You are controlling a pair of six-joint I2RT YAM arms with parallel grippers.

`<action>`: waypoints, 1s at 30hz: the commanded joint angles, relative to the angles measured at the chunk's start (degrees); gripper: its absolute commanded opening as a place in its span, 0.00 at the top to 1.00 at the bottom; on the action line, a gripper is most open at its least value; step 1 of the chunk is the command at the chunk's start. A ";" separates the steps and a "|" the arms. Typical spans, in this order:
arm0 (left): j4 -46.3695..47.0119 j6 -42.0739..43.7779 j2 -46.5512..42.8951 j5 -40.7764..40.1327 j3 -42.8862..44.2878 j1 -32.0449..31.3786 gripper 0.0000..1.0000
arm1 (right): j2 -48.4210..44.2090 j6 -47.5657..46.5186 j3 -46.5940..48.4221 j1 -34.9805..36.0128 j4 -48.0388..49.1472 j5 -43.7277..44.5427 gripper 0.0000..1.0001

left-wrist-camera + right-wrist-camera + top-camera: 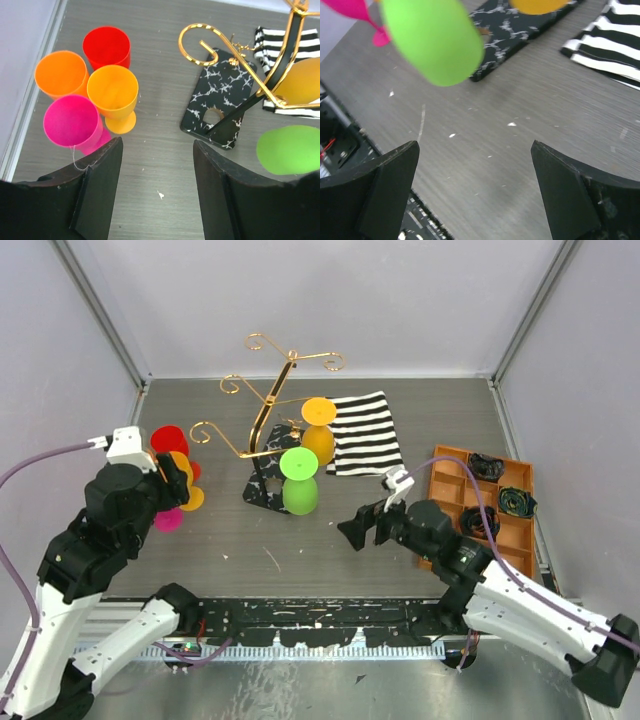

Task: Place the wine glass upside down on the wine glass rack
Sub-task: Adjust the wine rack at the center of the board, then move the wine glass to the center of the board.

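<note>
Wine glass rack [272, 402], 2 glasses hung upside down: green glass [299, 480], orange glass [318, 435].
Left gripper [157, 150] near 4 upright glasses [112, 92], jaws apart, empty; right gripper [475, 150] likewise.

Gold wire rack [268, 412] with curled scroll arms, upright on a square black base veined white, stands on the surface ahead and to the right of the left claw [156, 150]. Two plastic glasses hang from its arms upside down, feet up: a green glass [299, 480], ahead and left of the right claw [475, 150], and an amber glass [318, 432] behind it. Four more glasses stand upright, mouths up, packed close together ahead and left of the left claw: red glass [106, 47] farthest, orange glass [61, 74], gold glass [112, 92], and pink glass [72, 121] nearest, just beside the left finger.
</note>
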 commanded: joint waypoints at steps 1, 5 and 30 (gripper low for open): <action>-1.98 -3.69 -0.70 -2.29 -2.13 0.27 0.35 | -0.64 0.20 2.57 12.26 3.46 14.47 0.00; -4.00 -3.85 -0.38 -3.71 -1.96 0.28 0.34 | -0.46 1.41 0.75 21.66 5.78 20.68 0.00; -6.37 0.41 -12.87 -2.26 -6.29 0.27 0.33 | 53.01 -7.64 24.38 43.97 31.84 27.06 0.00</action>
